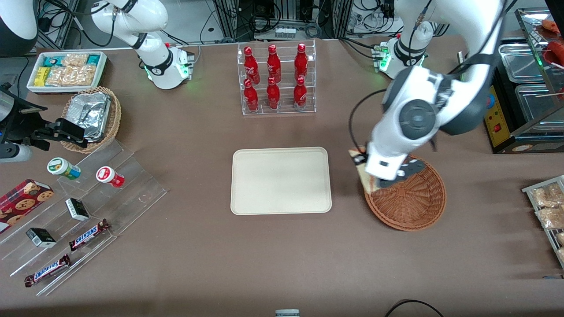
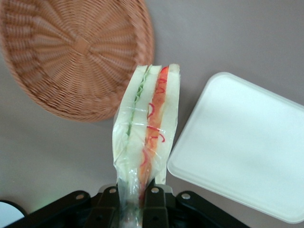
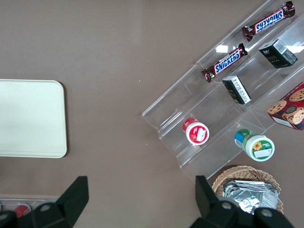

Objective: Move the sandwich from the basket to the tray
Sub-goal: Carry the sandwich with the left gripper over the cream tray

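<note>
- The tray (image 1: 281, 181) lies flat on the surface (image 1: 282, 264), nearer the front camera than the bottle rack (image 1: 276, 78).
- The basket (image 1: 412, 200) sits beside the tray, toward the working arm's end.
- The pincer (image 2: 135, 199) is above the basket's tray-side rim, clamped on the sandwich (image 2: 147, 128).
- The sandwich hangs clear of both, over the bare surface between basket and tray.

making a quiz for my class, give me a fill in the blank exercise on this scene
1. The gripper holds the ____ in its fingers.
2. The basket is now ____.
3. The tray has ____ on it.
4. The clear rack nearer the arm bases holds ____ red bottles.

Missing words: sandwich; empty; nothing; six
</note>
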Controlling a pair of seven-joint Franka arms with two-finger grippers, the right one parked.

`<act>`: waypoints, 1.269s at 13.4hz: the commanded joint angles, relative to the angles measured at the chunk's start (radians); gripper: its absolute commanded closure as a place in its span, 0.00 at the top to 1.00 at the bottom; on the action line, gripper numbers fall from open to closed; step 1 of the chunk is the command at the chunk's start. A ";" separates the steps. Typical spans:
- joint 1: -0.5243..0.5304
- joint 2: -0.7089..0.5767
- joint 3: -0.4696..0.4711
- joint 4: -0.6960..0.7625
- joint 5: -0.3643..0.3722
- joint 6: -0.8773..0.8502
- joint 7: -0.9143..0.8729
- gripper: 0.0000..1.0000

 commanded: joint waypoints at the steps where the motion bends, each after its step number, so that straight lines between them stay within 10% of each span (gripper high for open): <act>1: -0.061 0.092 0.007 0.104 0.009 -0.016 -0.014 0.00; 17: -0.296 0.352 0.012 0.170 0.070 0.241 -0.056 0.00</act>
